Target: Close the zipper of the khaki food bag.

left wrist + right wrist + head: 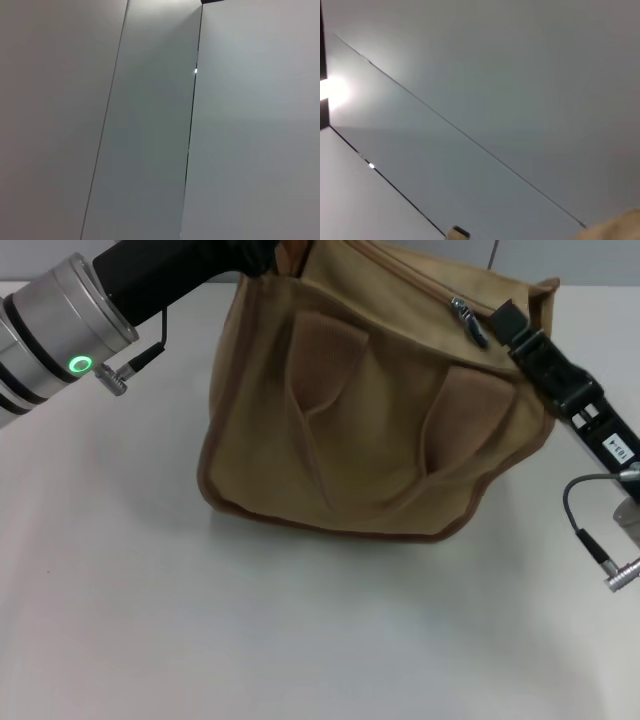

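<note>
The khaki food bag (370, 420) sits slumped on the white surface (250, 630), its zipper (440, 285) pull beside the right end effector (503, 320). The left end effector (262, 262) meets the bag's far corner. The left is almost closed; whether the right is open or closed cannot be told. Both wrist views show only pale panels; the right one also catches a tan sliver.
</note>
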`<state>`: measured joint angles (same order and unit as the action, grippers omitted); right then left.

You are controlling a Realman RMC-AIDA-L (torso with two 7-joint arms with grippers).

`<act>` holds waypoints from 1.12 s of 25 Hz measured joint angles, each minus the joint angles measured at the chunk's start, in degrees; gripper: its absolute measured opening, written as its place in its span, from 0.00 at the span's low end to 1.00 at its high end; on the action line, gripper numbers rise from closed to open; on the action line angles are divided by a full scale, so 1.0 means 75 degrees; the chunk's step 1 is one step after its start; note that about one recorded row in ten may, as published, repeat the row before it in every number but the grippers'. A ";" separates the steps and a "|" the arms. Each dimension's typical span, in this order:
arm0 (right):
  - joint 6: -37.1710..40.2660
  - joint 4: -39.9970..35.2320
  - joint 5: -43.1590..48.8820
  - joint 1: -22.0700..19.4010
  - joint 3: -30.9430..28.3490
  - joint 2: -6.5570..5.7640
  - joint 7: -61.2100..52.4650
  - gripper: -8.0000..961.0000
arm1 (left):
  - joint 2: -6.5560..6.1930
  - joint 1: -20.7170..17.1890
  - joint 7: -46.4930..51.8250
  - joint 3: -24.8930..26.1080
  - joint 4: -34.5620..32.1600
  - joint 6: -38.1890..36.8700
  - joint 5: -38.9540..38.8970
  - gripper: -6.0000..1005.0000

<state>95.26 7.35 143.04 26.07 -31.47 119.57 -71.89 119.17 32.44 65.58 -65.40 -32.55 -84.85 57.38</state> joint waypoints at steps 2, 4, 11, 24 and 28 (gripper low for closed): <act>-0.0062 -0.0026 -0.0001 -0.0022 0.0025 -0.0006 -0.0002 0.48 | 0.0001 0.0028 0.0000 -0.0005 -0.0005 -0.0002 -0.0003 0.05; -0.0082 -0.0063 -0.0003 -0.0044 0.0009 -0.0023 -0.0002 0.55 | 0.0001 0.0037 -0.0003 -0.0015 -0.0006 -0.0004 -0.0009 0.05; -0.0309 -0.0162 -0.0014 0.0016 0.0036 -0.0030 -0.0004 0.62 | 0.0001 0.0055 -0.0023 -0.0023 0.0022 -0.0007 -0.0019 0.05; -0.0730 -0.0089 -0.0011 0.0187 0.0041 -0.0017 -0.0020 0.62 | 0.0001 0.0097 -0.0032 -0.0021 0.0053 0.0041 -0.0038 0.05; -0.0557 -0.0058 0.0010 0.0273 0.0066 -0.0019 -0.0022 0.62 | 0.0000 0.0097 -0.0033 -0.0021 0.0061 0.0056 -0.0039 0.05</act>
<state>91.08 6.91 143.11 28.12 -30.97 119.42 -72.06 119.18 33.17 65.33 -65.56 -32.09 -84.43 57.08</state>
